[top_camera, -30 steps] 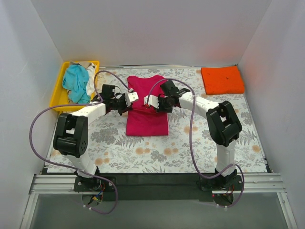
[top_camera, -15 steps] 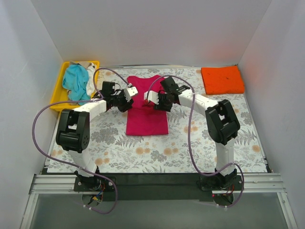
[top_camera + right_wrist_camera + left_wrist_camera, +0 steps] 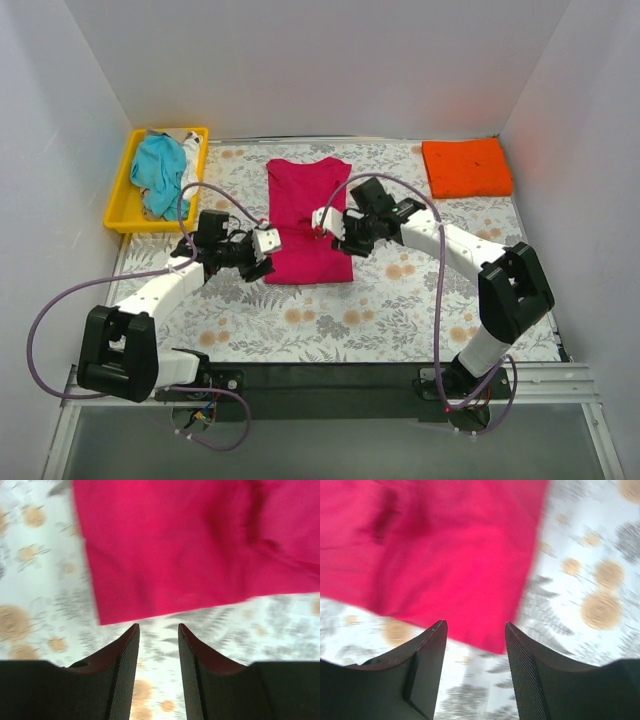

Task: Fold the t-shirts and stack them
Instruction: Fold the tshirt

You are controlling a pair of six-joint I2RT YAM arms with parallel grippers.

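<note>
Folding in hand — magenta t-shirt [image 3: 308,215] flat on the counter [image 3: 400,310], left gripper [image 3: 264,255] at its near-left corner, right gripper [image 3: 320,224] by its right edge, both open, empty — next likely needs pinching the hem corners.

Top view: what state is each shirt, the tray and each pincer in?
Pink shirt, flat, sleeves folded in.
Orange shirt, folded.
Teal shirt, crumpled in tray.
White shirt, crumpled in tray.
Tray, holds shirts.
Left pincer, open, empty.
Right pincer, open, empty.
</note>
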